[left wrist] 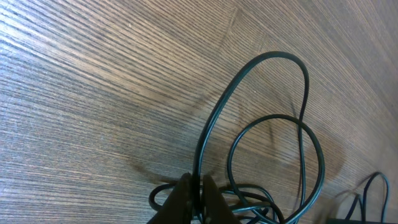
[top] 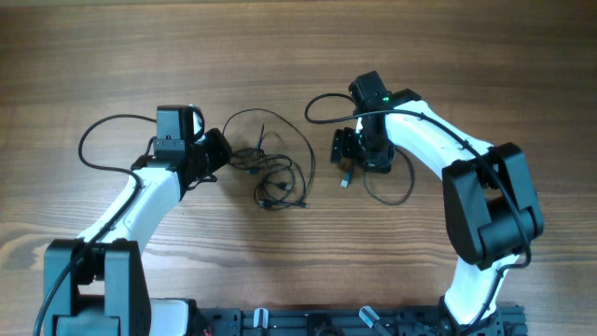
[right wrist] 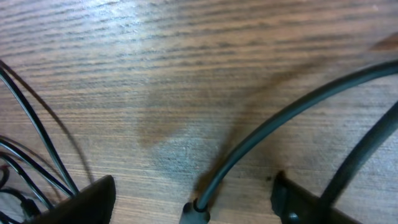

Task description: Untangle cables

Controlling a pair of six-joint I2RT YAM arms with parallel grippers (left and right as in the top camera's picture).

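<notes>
A tangle of thin black cables [top: 272, 174] lies in loose loops at the table's middle. My left gripper [top: 222, 153] sits at the tangle's left edge. In the left wrist view the left gripper [left wrist: 198, 185] is shut on one cable strand [left wrist: 214, 118] that arcs away over the wood. A separate cable [top: 386, 193] curls below my right gripper [top: 348, 149], its plug [top: 345, 180] pointing toward me. In the right wrist view the right gripper [right wrist: 193, 196] is open, its fingers [right wrist: 93, 198] wide apart, with that cable [right wrist: 249, 148] and its plug [right wrist: 195, 213] between them, untouched.
The table is bare wood [top: 112, 56]. Thicker black arm wires loop beside each arm, one at the left [top: 93, 140] and one above the right gripper [top: 322, 107]. Strands of the tangle [right wrist: 31, 143] show at the left edge of the right wrist view.
</notes>
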